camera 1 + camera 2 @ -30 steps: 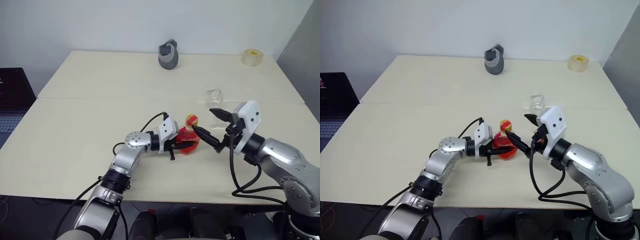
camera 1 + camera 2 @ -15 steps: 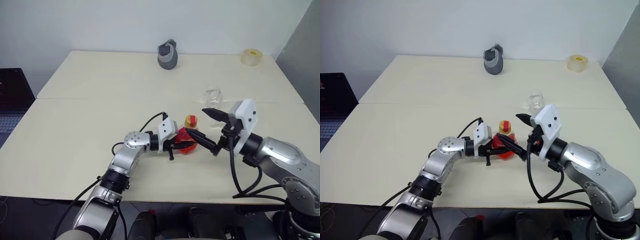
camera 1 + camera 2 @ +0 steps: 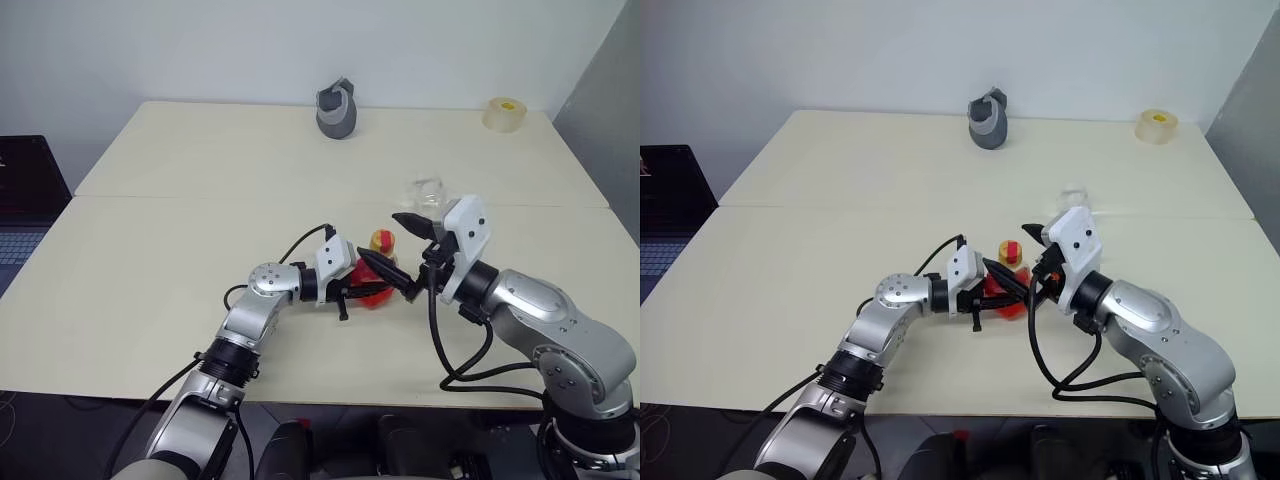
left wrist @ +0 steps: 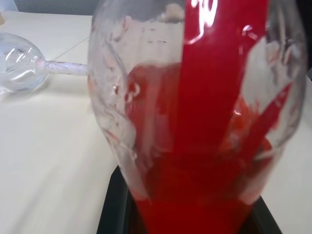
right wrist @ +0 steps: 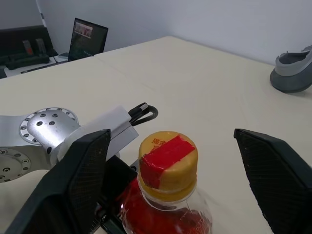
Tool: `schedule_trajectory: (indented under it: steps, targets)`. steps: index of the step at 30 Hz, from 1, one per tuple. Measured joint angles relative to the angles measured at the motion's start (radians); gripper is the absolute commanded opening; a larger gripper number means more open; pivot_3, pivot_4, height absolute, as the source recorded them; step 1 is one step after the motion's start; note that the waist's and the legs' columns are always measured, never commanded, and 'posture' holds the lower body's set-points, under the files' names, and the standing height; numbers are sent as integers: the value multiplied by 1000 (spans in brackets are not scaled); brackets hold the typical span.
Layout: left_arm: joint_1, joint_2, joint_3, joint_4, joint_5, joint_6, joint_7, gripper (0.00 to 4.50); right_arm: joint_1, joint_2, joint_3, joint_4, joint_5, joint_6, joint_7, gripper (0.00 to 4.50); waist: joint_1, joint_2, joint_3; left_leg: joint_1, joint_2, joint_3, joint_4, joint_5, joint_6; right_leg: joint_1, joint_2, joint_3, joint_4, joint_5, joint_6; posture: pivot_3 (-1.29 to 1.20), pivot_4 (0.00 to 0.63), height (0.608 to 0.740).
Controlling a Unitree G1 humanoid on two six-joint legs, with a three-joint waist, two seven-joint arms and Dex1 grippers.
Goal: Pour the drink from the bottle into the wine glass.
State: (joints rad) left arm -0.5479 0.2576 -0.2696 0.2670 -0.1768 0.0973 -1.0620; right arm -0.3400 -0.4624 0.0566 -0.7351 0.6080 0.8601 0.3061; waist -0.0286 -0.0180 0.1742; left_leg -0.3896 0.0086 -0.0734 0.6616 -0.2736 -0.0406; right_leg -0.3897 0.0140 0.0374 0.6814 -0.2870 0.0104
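Note:
The bottle stands upright on the table near its middle, with the red-orange drink in its lower body. My left gripper is shut on that body from the left side. The yellow-and-red cap is on. My right gripper is open, and its black fingers stand on either side of the cap without touching it. The clear wine glass lies on its side just behind the right gripper, which hides its stem; its bowl also shows past the bottle in the left wrist view.
A grey shoe stands at the far edge of the table. A roll of tape lies at the far right corner. A laptop sits off the table's left side.
My right gripper has moved left, from beside the bottle to around its cap, and its fingers have stayed just as wide open. The left gripper and the bottle have kept still.

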Motion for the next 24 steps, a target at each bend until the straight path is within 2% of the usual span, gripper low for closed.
schedule_trajectory:
  steps: [6, 14, 24]
  targets:
    - [0, 0, 0, 0, 0, 0, 1, 746, 2, -1, 3, 2, -5, -1, 13, 1267, 0, 0, 0, 0, 0, 0, 0, 0, 0, 0, 0, 0, 0, 0, 0, 0, 150, 740]
    - [0, -2, 0, 0, 0, -2, -1, 746, 23, 15, -18, 2, 16, -11, 22, 1220, 0, 0, 0, 0, 0, 0, 0, 0, 0, 0, 0, 0, 0, 0, 0, 0, 150, 740]
    - [-5, -16, -2, -27, -2, -3, -18, 746, 57, 68, -130, 9, 171, 10, 19, 1220, 0, 0, 0, 0, 0, 0, 0, 0, 0, 0, 0, 0, 0, 0, 0, 0, 150, 740]
